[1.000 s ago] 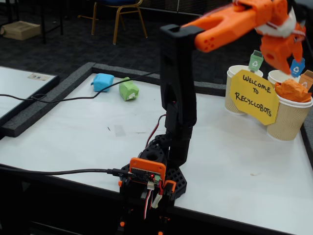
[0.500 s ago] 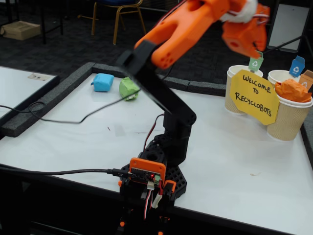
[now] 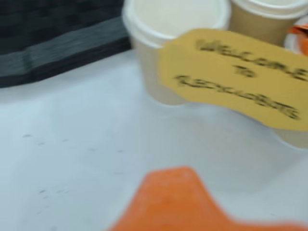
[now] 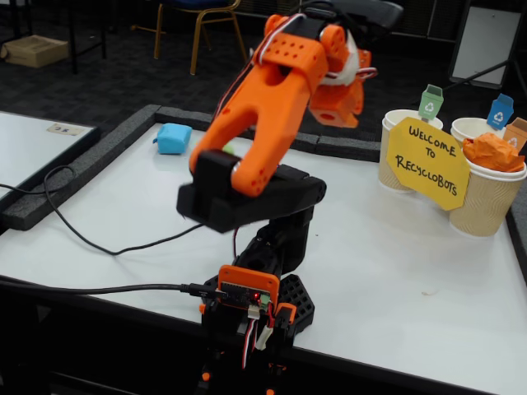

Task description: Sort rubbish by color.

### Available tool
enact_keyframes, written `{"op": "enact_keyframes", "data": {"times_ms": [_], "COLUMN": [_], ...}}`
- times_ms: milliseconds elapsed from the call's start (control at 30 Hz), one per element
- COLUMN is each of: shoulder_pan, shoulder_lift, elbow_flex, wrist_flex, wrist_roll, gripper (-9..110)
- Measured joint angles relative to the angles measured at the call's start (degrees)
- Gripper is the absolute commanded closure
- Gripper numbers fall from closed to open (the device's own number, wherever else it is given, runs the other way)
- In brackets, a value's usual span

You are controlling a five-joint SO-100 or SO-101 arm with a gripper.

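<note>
- Nearest in the wrist view, a blurred orange plastic wedge at the lower centre is part of my gripper [image 3: 180, 202]; I cannot tell from either view whether its fingers are spread or pressed together, and I see nothing held
- In the fixed view the orange arm [image 4: 263, 107] is folded high over its black base [image 4: 272, 300] at lower centre, wrist near the top middle of the frame
- The crumpled orange paper wad [image 4: 492, 153] sits in the tan paper cup [image 4: 486, 202] at the right edge, so I judge that colour sorted
- The yellow card sign reading "Welcome to Recyclobots" [image 4: 428, 162] leans against the cups; in the wrist view it fills the upper right, smeared
- Behind the arm, only a sliver of the green paper wad [image 4: 228, 148] shows
- Farthest, the light blue paper wad [image 4: 173, 137] lies in the upper left on the white table [image 4: 395, 271], close to the dark foam border [image 4: 74, 177]
- For the reach toward those two wads, I would centre one wad in the wrist view before descending, with the fingers wide and straight over it
- I would keep clear of the black cable [image 4: 99, 239] on the left and of the border
</note>
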Motion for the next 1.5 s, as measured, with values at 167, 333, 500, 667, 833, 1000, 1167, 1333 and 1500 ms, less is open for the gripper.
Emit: {"op": "enact_keyframes", "data": {"times_ms": [167, 333, 500, 667, 833, 1000, 1167, 1333, 1500], "shoulder_pan": [-6.68, -12.13, -18.81, -26.89, -33.84, -36.47, -36.21, -36.21, -36.21], "shoulder_lift": [6.86, 12.30, 13.10, 13.18, 13.18, 13.18, 13.18, 13.18, 13.18], "elbow_flex": [5.27, 10.99, 12.04, 12.04, 13.10, 14.24, 15.38, 16.35, 16.35], "wrist_flex": [-0.88, -2.81, -2.99, -3.16, -4.13, -4.22, -4.22, -4.22, -4.83], "wrist_roll": [0.00, 0.00, 0.00, 0.00, 0.00, 0.00, 0.00, 0.00, 0.00], "gripper": [101, 101, 101, 100, 100, 100, 100, 100, 100]}}
